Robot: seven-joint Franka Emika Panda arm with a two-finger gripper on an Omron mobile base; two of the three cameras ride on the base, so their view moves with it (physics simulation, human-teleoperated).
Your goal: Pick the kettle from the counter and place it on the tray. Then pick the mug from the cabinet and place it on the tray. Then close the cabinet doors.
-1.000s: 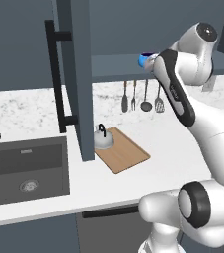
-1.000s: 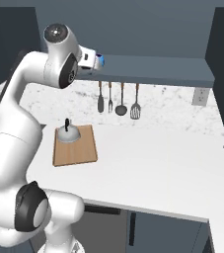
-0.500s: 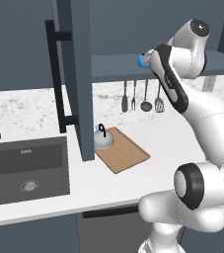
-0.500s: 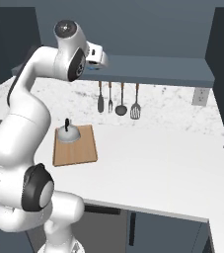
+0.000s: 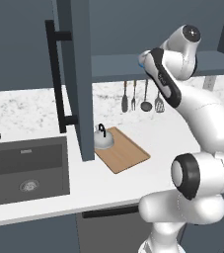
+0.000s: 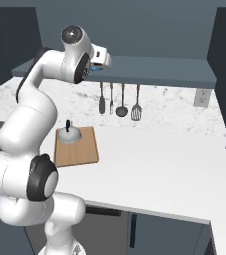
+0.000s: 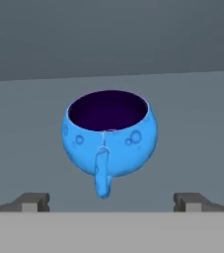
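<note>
A: Quick status?

B: Kettle [image 5: 103, 140] sits on the tray [image 5: 123, 149] already. I'm up at the cabinet [image 6: 149, 69] shelf, my gripper [image 7: 111, 200] spread wide and holding nothing, with the mug [image 7: 109, 139] upright on the shelf dead ahead, handle pointing straight at me.

A: Risks?

B: The handle lies right in the gap between my fingertips [image 7: 32, 200]. If I push in without clearing it, I'd likely shove the mug back or spin it. Round body too, so a shallow pinch could squirt it out. The door [image 5: 76, 79] stands open near the tray, so the carry-down path looks tight.
</note>
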